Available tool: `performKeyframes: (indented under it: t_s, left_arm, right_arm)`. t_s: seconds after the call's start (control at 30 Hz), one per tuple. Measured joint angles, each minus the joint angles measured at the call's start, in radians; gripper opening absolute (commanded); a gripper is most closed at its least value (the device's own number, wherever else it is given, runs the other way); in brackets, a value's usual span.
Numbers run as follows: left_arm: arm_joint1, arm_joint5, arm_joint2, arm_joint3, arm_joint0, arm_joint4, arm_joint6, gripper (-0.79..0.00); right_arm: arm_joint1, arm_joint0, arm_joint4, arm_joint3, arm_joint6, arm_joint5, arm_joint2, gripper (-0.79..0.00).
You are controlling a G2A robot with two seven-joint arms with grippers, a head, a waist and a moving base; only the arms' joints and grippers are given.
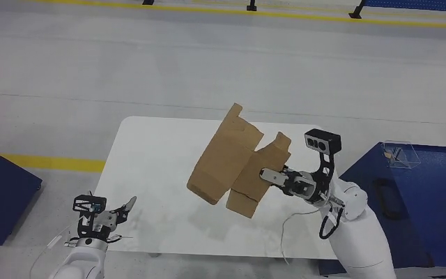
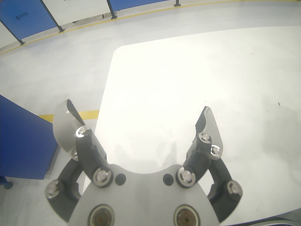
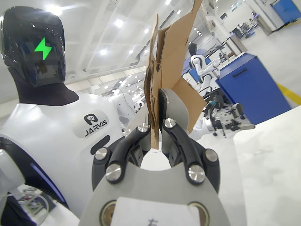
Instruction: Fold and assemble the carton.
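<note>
The carton (image 1: 230, 164) is a brown cardboard blank, still mostly flat. Its panels lie one over the other and notched flaps stick out at its far end. It is held up in the air over the middle of the tabletop (image 1: 153, 153), with its far tip at the far middle. In the right wrist view the carton (image 3: 169, 71) stands up from the hand toward the ceiling, with one flap splayed off to the side.

The right hand (image 1: 268, 176) grips the carton at its right edge. Seen from its own wrist, the right hand (image 3: 160, 109) is closed tight on the cardboard, with the layered edge pinched between the two fingers.

The left hand (image 1: 125, 208) is well apart from the carton, low over the near left corner of the tabletop. In its own view the left hand (image 2: 138, 109) is spread wide with nothing in it, and the white tabletop (image 2: 188, 71) shows between the fingers.

A blue cabinet (image 1: 14, 195) stands on the floor just off the left edge of the tabletop. Another blue cabinet (image 1: 401, 202) stands off the right edge, with a small clear plastic stand (image 1: 401, 153) on top.
</note>
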Motion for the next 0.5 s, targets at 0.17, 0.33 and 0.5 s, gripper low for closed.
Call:
performKeyframes:
  t_s: [0.17,0.33,0.5]
  left_arm:
    - [0.000,0.000,0.000,0.000,0.000,0.000,0.000,0.000]
    - [0.000,0.000,0.000,0.000,0.000,0.000,0.000,0.000]
    - [0.000,0.000,0.000,0.000,0.000,0.000,0.000,0.000]
  right_arm:
    - [0.005,-0.003,-0.363,-0.127,-0.206,-0.209,0.162,-0.785]
    - [-0.017,-0.018,-0.855,-0.285,-0.449,-0.282,0.324,-0.785]
    - [-0.041,-0.053,-1.423,-0.455,-0.786,-0.280,0.370,-0.785]
